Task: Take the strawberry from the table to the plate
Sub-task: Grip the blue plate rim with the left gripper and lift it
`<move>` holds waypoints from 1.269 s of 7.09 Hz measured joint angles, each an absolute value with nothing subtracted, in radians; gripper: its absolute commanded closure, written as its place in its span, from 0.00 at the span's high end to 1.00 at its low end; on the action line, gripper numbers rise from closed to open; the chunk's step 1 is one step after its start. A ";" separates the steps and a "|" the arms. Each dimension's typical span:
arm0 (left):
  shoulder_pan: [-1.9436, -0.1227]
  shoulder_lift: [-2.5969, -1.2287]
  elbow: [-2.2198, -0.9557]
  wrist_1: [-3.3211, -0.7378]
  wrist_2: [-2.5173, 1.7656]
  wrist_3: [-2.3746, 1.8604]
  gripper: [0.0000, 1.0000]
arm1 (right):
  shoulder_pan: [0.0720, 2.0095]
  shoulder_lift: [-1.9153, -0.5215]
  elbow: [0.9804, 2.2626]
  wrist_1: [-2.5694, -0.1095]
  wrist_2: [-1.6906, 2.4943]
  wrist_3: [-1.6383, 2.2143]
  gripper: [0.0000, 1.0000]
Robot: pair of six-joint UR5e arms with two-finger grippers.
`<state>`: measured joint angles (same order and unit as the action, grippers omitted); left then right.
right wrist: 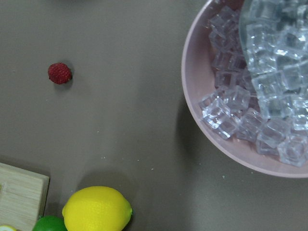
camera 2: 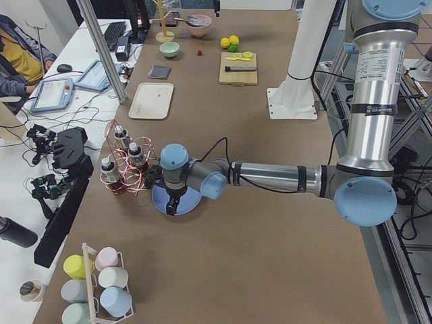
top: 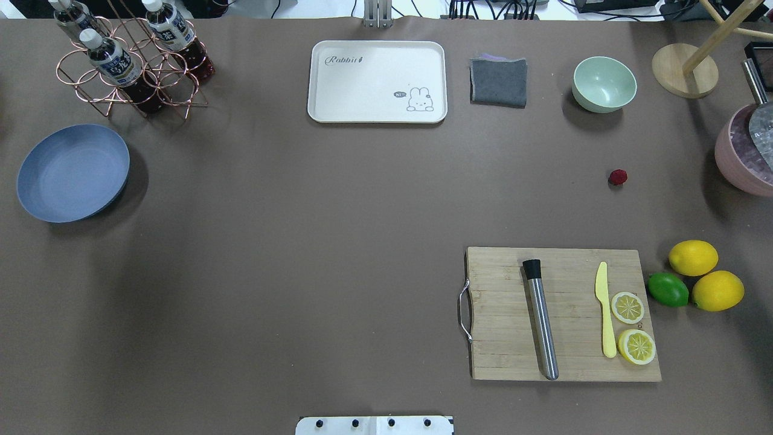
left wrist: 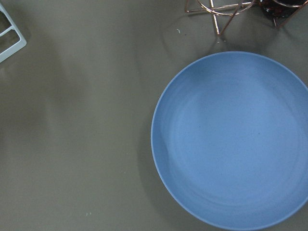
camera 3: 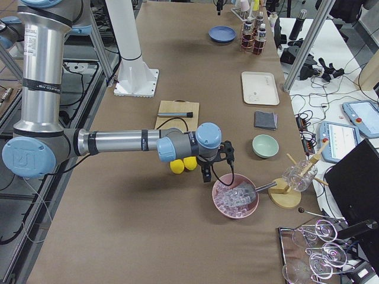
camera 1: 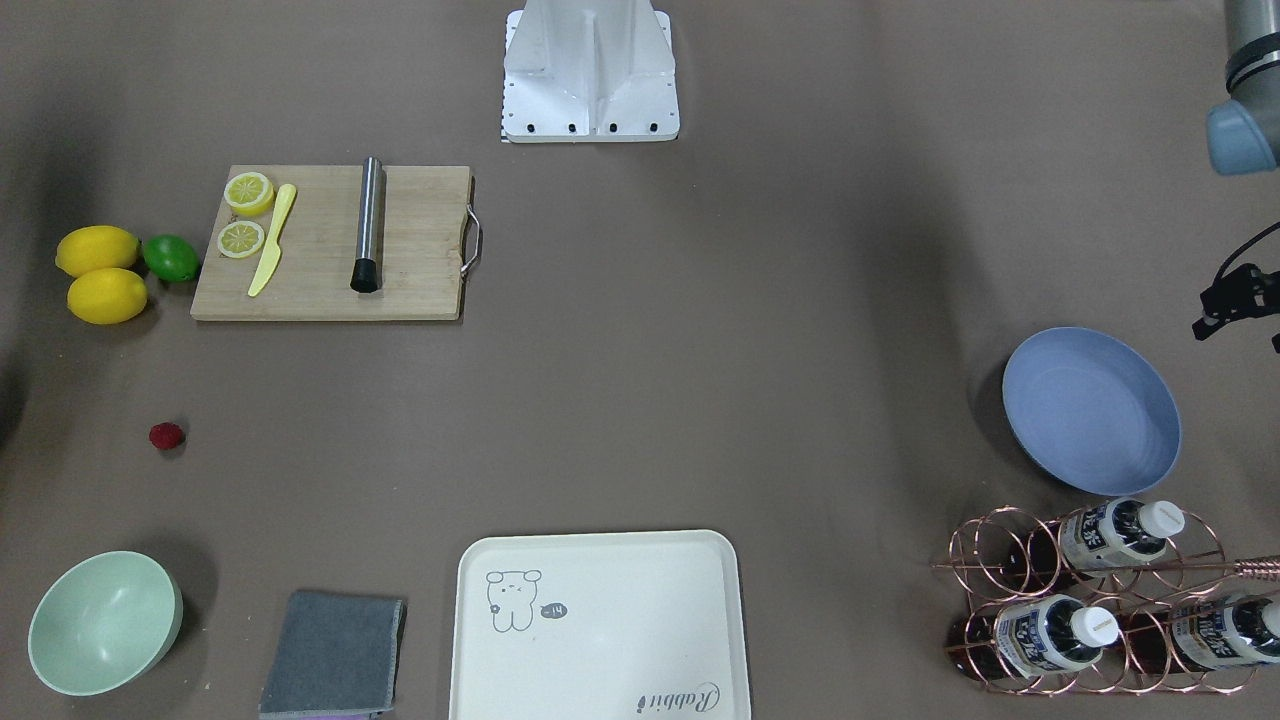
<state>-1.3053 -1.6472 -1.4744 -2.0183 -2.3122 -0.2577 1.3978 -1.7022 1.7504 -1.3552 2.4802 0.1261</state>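
- The left gripper (camera 2: 172, 208) hung well above the plate (camera 2: 193, 201), near the left end of the table (top: 302, 241). Its jaws were wide open and it carried nothing.
- Its wrist camera looked straight down onto the plate's smooth blue inside, with the feet of the copper wire rack (camera 1: 985, 566) just past the rim.
- The right gripper (camera 3: 205, 175) hung over the tabletop's right end, between the two lemons (top: 693, 258) and the pink bowl (right wrist: 192, 82) heaped with ice cubes (right wrist: 260, 72). Here too, the jaws were wide open.
- The strawberry (camera 1: 166, 435) lay alone on the tabletop toward the right end, touching nothing. It sat between the pale green bowl (top: 604, 84) at the far edge and the lemons, at the opposite end from the plate.
- A lime (top: 668, 289) sat just beside the lemons, next to the wooden cutting board (top: 501, 284).
- The board carried a steel muddler (top: 540, 320), a yellow knife (top: 604, 308) and two lemon halves (top: 627, 307).
- A cream tray (top: 362, 78) lay midway along the far edge, and a folded grey cloth (top: 499, 81) lay between it and the green bowl.
- The rack held three bottles (camera 1: 1050, 635) at the far left corner, just beside the plate.
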 measured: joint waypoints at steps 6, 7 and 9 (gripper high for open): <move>-1.199 -1.728 -1.251 -2.200 -2.273 -0.329 0.70 | 1.385 -1.710 1.758 -1.301 2.489 0.141 1.00; -1.199 -1.729 -1.243 -2.205 -2.272 -0.332 0.63 | 1.384 -1.710 1.759 -1.302 2.495 0.143 1.00; -1.196 -1.729 -1.235 -2.208 -2.272 -0.356 0.45 | 1.384 -1.714 1.759 -1.301 2.519 0.146 1.00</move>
